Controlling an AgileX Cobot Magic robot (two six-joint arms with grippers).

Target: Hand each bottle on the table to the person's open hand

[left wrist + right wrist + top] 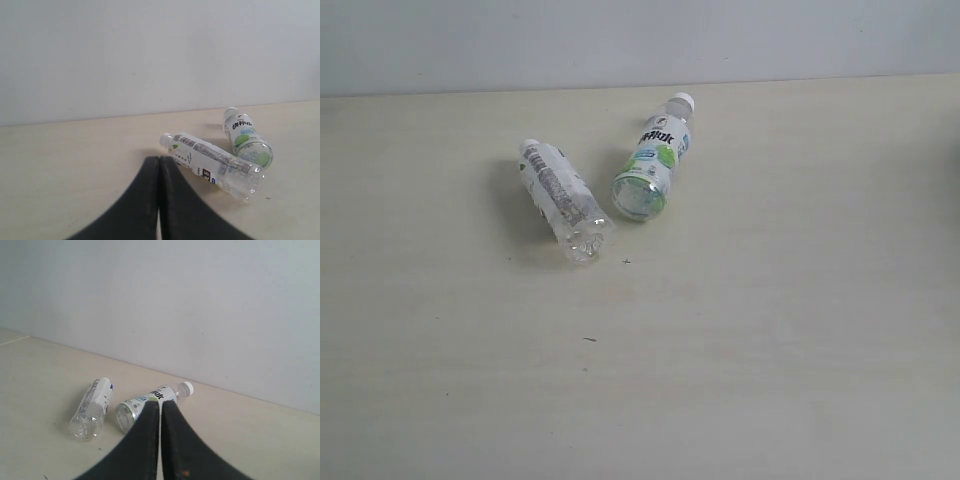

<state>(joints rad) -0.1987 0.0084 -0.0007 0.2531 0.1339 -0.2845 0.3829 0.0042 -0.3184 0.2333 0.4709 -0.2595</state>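
Two bottles on tabletop [770, 350], both lying on their sides, near the middle of the exterior view and toward the far edge.

Grey-text bottle [563, 200]: clear body, white label with grey print. Cap end points away and to the left in the exterior view; the clear ribbed base faces the camera. It looks empty, since the tabletop shows through the base.

Green-white bottle [653, 160]: lies just to the right of the first. Its white cap points to the far side, close to the wall [620, 40], and the round base faces the camera. The label is white with green bands and dark lettering.

Relation: the two bases come close and the cap ends spread, making a rough V. The right wrist view shows a narrow strip of bare tabletop between them, so they lie just beside each other, not touching.

Left hand [159, 160]: dark fingers pressed together along their length, no gap, nothing between them. It sits well above the tabletop, with the grey-text bottle just beyond the tips.

Right hand [160, 405]: fingers likewise closed flat on each other, holding nothing. In that view the tips line up with the green-white bottle, which lies past them.

Surroundings: pale cream tabletop with faint grain. A small dark speck [626, 261] lies just in front of the grey-text bottle's base, and a short dark fleck [590, 339] lies nearer the camera. Plain pale grey wall behind.
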